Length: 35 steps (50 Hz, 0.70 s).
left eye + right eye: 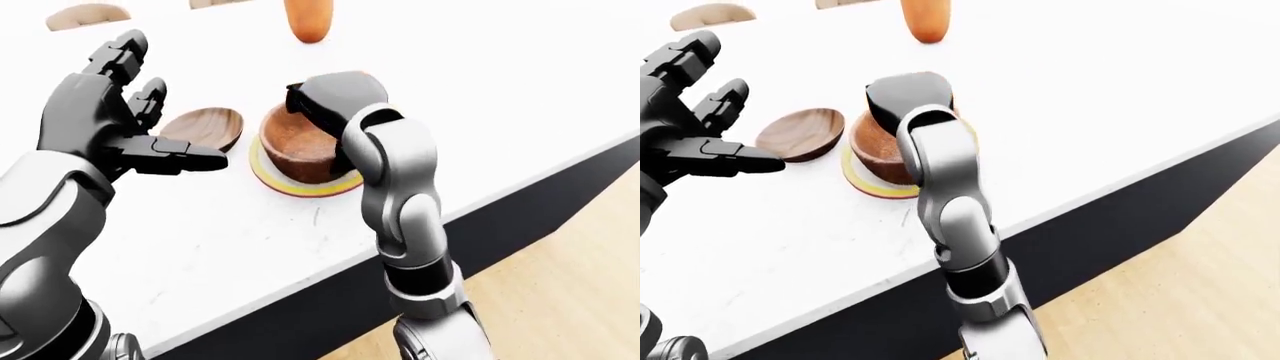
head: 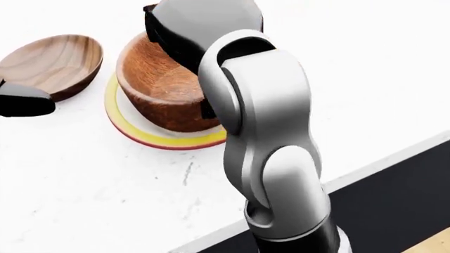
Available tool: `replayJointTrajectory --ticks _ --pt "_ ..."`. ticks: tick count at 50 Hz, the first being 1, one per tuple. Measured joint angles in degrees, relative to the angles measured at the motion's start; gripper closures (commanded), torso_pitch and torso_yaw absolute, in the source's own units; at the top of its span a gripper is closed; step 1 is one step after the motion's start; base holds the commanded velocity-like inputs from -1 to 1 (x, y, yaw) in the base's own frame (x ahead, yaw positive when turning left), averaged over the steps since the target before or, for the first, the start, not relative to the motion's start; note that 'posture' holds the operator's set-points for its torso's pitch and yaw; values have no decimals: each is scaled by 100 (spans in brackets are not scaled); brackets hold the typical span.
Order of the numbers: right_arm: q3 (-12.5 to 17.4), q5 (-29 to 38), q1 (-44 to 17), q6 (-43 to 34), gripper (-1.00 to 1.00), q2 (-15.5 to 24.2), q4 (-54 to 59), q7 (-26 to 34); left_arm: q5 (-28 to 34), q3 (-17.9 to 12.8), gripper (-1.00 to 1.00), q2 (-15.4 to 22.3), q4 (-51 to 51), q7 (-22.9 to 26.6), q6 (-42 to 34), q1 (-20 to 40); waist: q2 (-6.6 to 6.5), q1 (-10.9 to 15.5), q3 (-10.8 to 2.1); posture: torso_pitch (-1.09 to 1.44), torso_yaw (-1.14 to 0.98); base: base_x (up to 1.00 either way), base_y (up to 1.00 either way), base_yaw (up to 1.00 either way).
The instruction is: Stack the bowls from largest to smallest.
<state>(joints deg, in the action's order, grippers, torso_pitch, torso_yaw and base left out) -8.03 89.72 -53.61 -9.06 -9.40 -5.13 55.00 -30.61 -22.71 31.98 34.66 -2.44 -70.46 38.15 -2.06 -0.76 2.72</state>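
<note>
Wooden brown bowl [image 1: 300, 146] sits in yellow-rimmed bowl [image 1: 300, 186] on desk [image 1: 480, 90]; left robot hand [image 1: 120, 112] open, empty. Head view: right robot hand [image 2: 197, 37] over it, grip unclear. Right-eye view: small wooden bowl [image 1: 798, 133] beside stack, likely next.

Wood-grain bowls [image 2: 163, 87] – matt – on smooth white counter [image 2: 365, 79].

Your right robot hand [image 1: 325, 101] blocks the stacked bowl [image 1: 295, 146]; bare surface [image 1: 500, 90] at right lets you pass.
</note>
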Motion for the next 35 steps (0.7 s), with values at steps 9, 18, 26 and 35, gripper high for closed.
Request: replayJointTrajectory --ticks 9,18,26,35 --pt "262 -367 -24 -78 -29 447 -880 730 20 55 -100 57 -143 -30 6 123 3 -13 49 0 0 0 0 0" --pt "977 -1255 -74 -354 -36 1598 -1868 1466 734 857 -100 166 -728 230 291 473 74 -7 50 0 0 0 0 0" --pt "1454 -2175 481 -750 -100 2630 -1801 1275 2775 1905 -100 433 -1416 1662 554 806 103 6 50 0 0 0 0 0" --pt "1875 -2974 993 -978 -100 3380 -2068 963 5409 2146 -100 -281 -2948 3456 1794 1396 251 44 3 0 0 0 0 0"
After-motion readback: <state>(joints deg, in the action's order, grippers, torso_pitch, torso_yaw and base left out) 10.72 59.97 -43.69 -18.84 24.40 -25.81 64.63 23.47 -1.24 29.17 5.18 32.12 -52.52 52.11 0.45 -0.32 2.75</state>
